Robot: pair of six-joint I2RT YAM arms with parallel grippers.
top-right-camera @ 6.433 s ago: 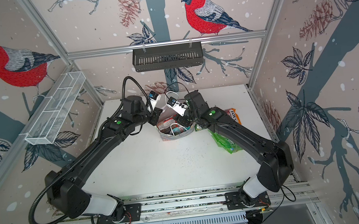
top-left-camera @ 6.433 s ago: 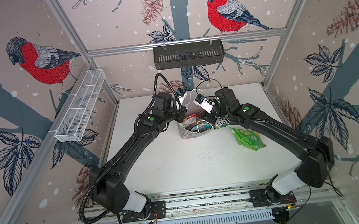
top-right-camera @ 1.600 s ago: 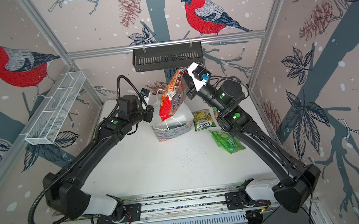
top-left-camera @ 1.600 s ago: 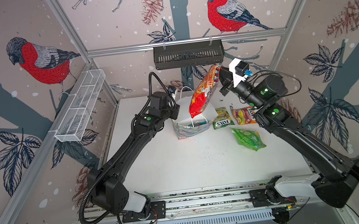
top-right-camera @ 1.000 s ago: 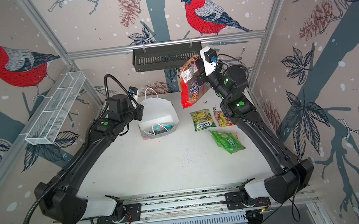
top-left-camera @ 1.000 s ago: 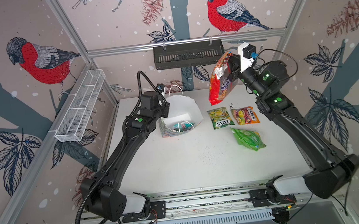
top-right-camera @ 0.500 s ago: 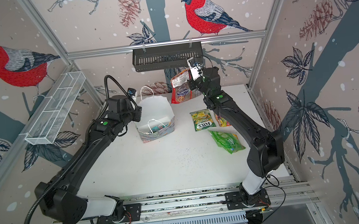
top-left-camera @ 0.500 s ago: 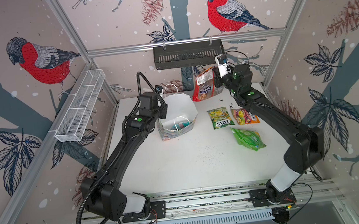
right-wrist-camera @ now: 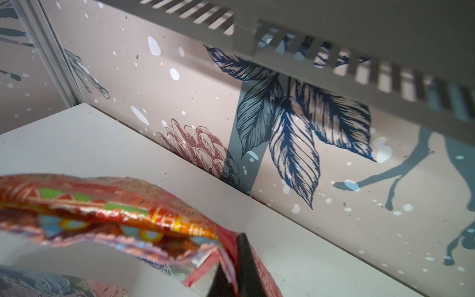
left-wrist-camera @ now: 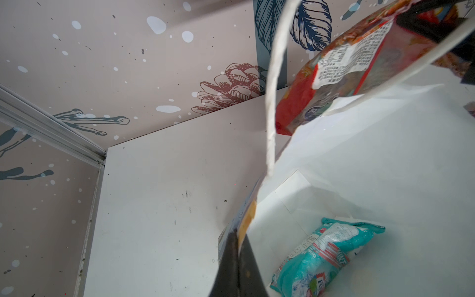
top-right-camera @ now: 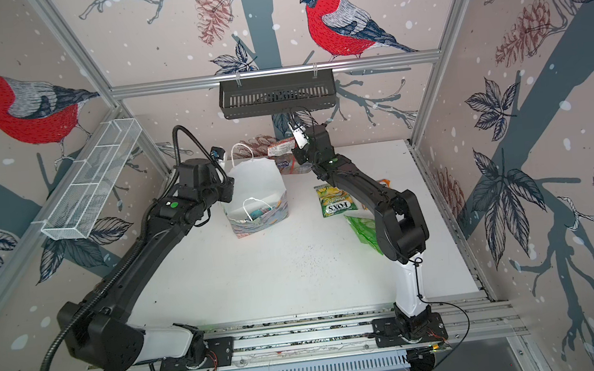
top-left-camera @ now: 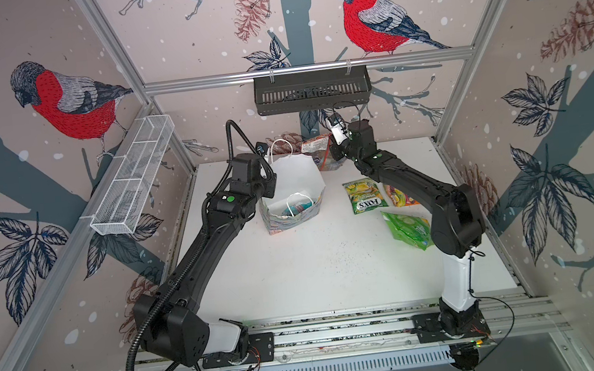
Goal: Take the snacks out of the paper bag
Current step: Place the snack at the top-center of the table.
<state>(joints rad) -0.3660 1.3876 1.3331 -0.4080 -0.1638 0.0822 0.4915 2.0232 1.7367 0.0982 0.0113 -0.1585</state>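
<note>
"FOX'S" in white capitals on green-yellow packet (top-left-camera: 364, 196) (top-right-camera: 335, 200), legible in both top views, smaller line beside it too small to read, fine print on red packet (left-wrist-camera: 347, 64) illegible, lettering on teal packet (left-wrist-camera: 326, 257) blurred, unreadable

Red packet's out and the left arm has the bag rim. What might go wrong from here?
The red packet hangs from the right pincer by one edge, close behind the paper bag; lowering it could snag the cord handle. The left pincer pinches only the bag's thin rim; a tug may tip it, teal packet still inside.
</note>
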